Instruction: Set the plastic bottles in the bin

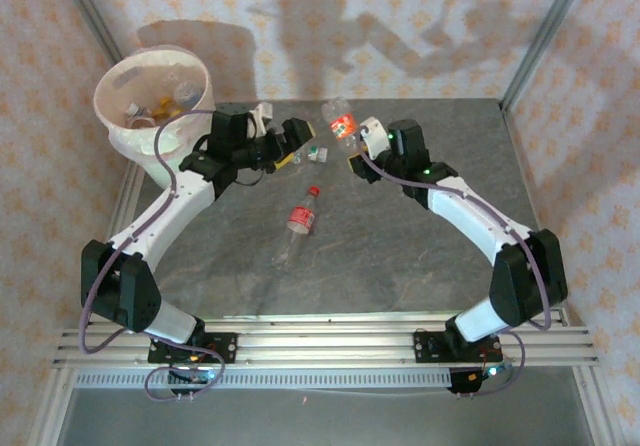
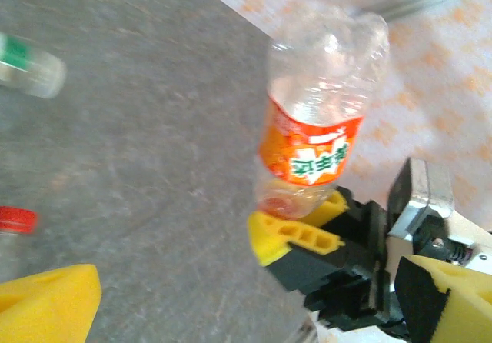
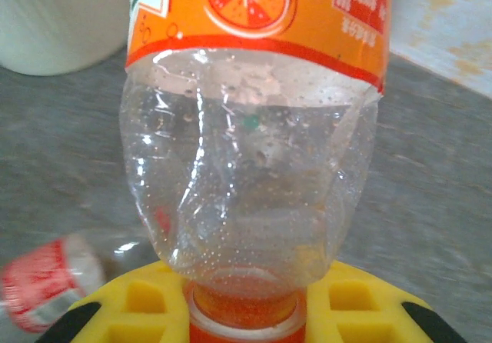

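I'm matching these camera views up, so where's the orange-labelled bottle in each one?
Top external: orange-labelled bottle at upper centre, held by the right claw.
Left wrist: the bottle stands right of centre, neck down in that claw.
Right wrist: the bottle is at centre, neck clamped at the bottom edge.
Shared landmark: the right claw gripping its neck.

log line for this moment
right gripper: shut on orange-label bottle, held by neck | left gripper: open | red-label bottle: lying on table | bin: far left
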